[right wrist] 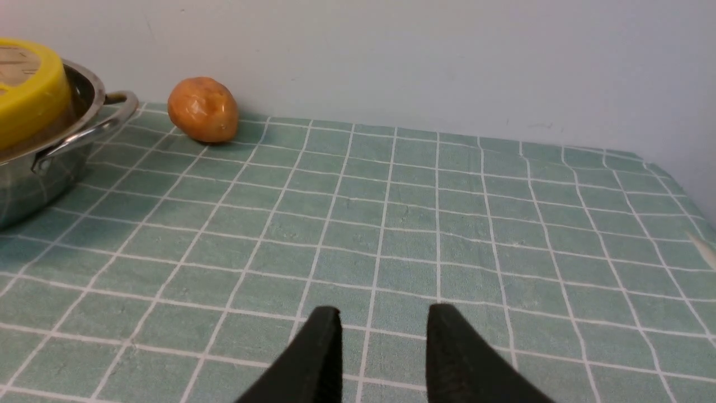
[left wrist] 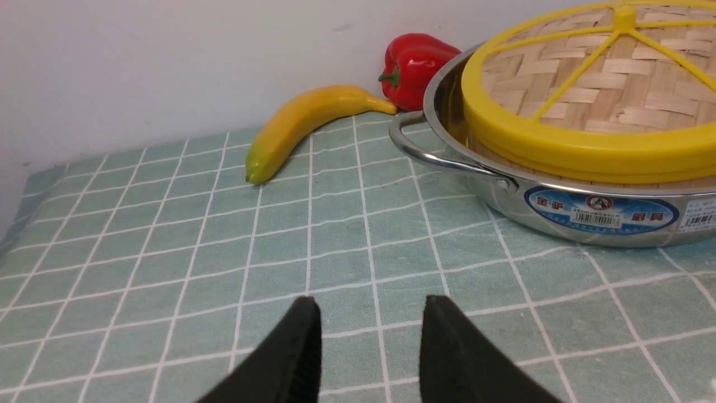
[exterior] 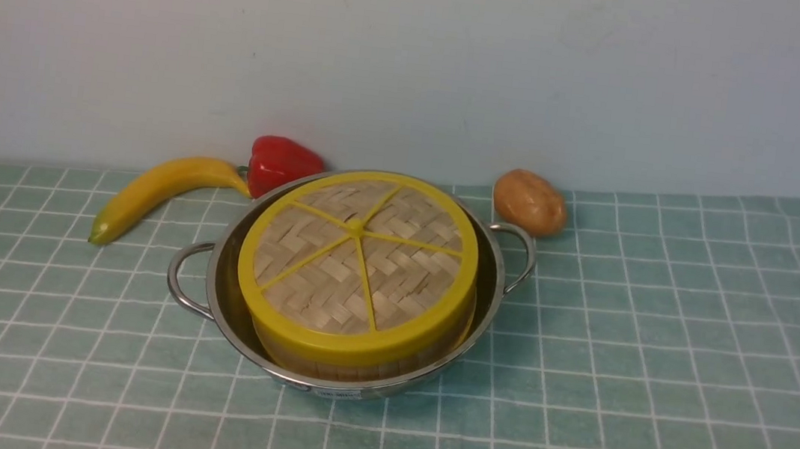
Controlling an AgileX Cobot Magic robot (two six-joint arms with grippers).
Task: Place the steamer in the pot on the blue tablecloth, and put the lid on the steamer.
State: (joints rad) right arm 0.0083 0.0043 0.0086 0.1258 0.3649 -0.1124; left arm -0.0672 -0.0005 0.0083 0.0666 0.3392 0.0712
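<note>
The steel pot (exterior: 495, 280) stands mid-table on the blue tablecloth (exterior: 656, 359). Inside it sits the bamboo steamer (exterior: 354, 366), of which only the side wall shows. The woven lid (exterior: 359, 254) with yellow spokes lies flat on top and hides what the steamer holds. Neither arm appears in the front view. In the left wrist view my left gripper (left wrist: 370, 305) is open over bare cloth, short of the pot (left wrist: 559, 215) and lid (left wrist: 587, 95). My right gripper (right wrist: 383, 313) is likewise open over bare cloth, with the pot (right wrist: 33, 173) well off to one side.
A yellow banana (exterior: 155, 189) and a red pepper (exterior: 283, 162) lie behind the pot on its left. A brown potato (exterior: 529, 201) rests near the pot's right handle. A pale wall closes off the back of the table.
</note>
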